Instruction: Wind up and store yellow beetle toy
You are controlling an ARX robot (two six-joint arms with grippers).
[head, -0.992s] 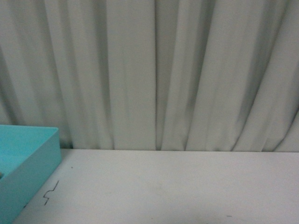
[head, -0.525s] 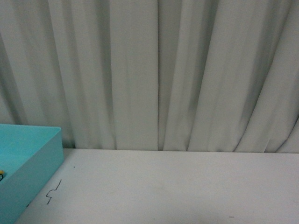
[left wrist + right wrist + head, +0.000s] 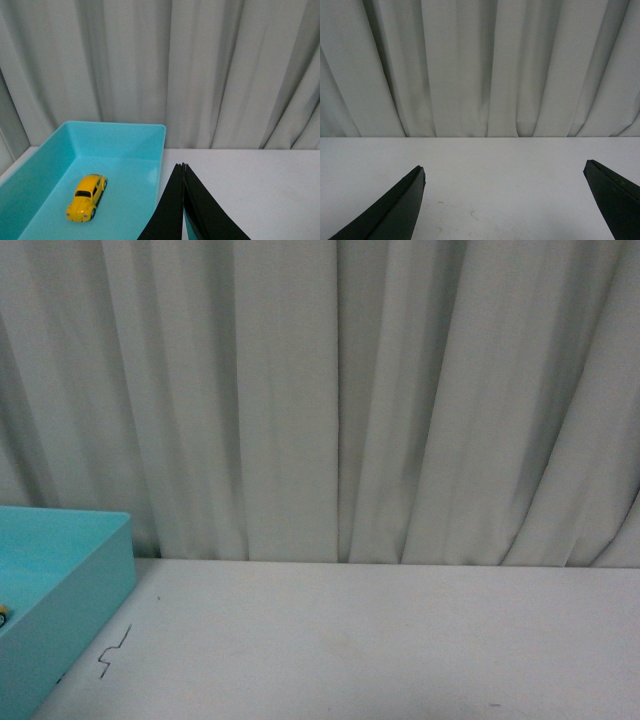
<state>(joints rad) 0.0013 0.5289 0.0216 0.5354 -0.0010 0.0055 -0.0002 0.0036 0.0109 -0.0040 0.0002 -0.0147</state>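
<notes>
Yellow beetle toy (image 3: 87, 197) sits on its wheels on the floor of the teal bin (image 3: 120, 131) with nothing touching it, so the store step looks done. I'd judge all that's left is parking both arms clear, no grasp needed. Left gripper (image 3: 182, 167) is pinched together and empty, near the bin's edge and apart from the toy; right gripper (image 3: 504, 167) is spread wide and empty over the white table (image 3: 485, 150).
</notes>
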